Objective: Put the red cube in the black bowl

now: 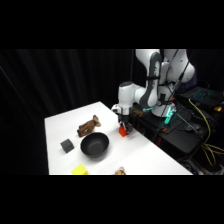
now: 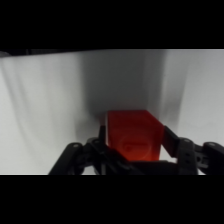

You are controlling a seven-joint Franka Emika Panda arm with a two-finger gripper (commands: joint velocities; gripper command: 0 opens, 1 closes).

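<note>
End effector: the end effector (image 1: 123, 126) was down at the bench, near its far edge; in the wrist view its two fingers (image 2: 172, 141) stood on either side of the red cube, still wide open and just starting to close.
Red cube: the red cube (image 2: 134, 135) sat between the fingers, low at the bench surface; whether it rested on the bench or was lifted just clear could not be told.
Black bowl: the black bowl (image 1: 94, 144) stood on the bench, near the end effector, on the side toward the camera and to the picture's left; apart from the cube.
Brown object: a brown lumpy object (image 1: 88, 126) lay left of the end effector, just beyond the bowl.
Dark grey cube: a dark grey cube (image 1: 67, 145) sat farther left, beside the bowl.
Yellow block: a yellow block (image 1: 79, 170) lay at the near edge, well apart from the end effector.
Bench: white, plain, matte (image 1: 150, 160).
Room: black curtains (image 1: 60, 80) hung behind the bench; cables and equipment (image 1: 200, 120) stood at the right by the arm's base.
</note>
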